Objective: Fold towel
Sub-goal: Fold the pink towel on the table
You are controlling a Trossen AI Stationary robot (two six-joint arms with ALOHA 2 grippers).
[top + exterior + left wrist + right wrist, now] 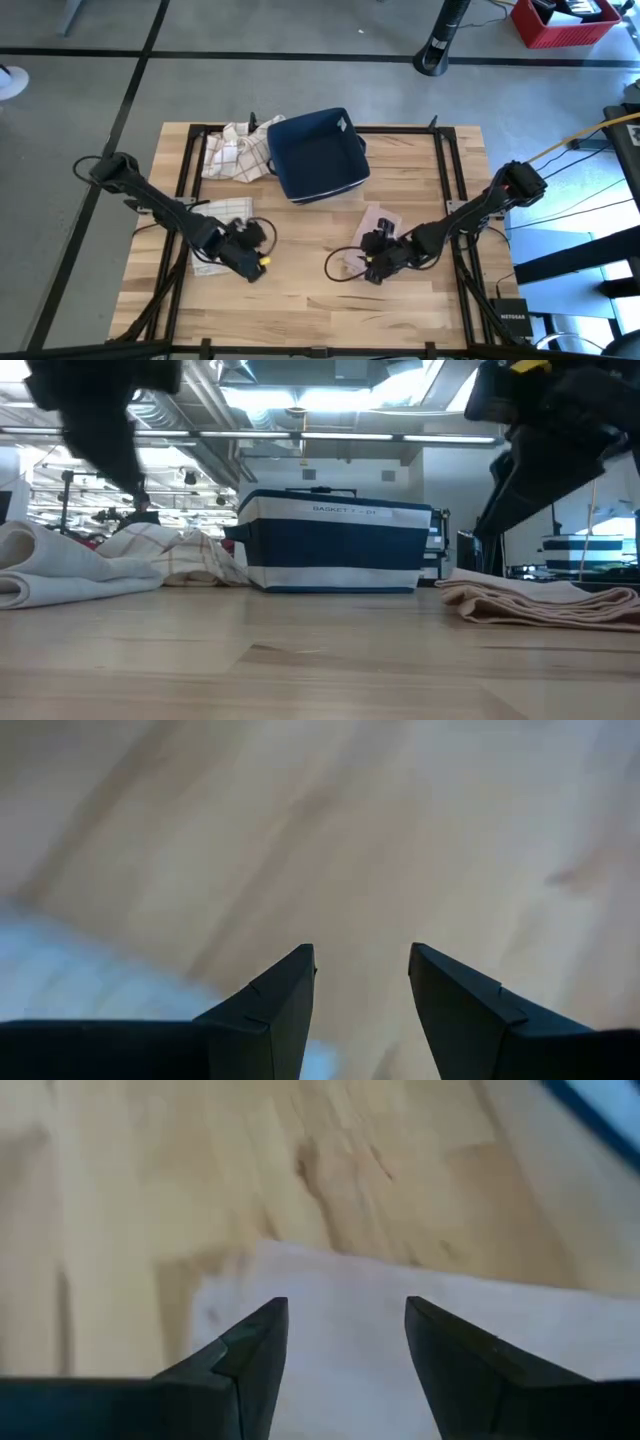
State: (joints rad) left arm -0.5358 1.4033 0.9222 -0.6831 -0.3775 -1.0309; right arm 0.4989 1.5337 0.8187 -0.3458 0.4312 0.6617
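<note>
Wooden table (310,250), folded towel (372,238), right hand (345,1342) open above

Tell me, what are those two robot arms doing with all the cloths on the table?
They're folding towels. Right now neither is holding anything: the left gripper hangs open over bare wood next to a white towel, and the right gripper hangs open just above a pinkish folded towel. A crumpled checked towel waits beside the blue basket at the back of the table.

We see a navy basket (318,153) with a white stripe, a cream checked towel (237,152), a pale pink towel (378,222), and a light wood table (300,285).
</note>
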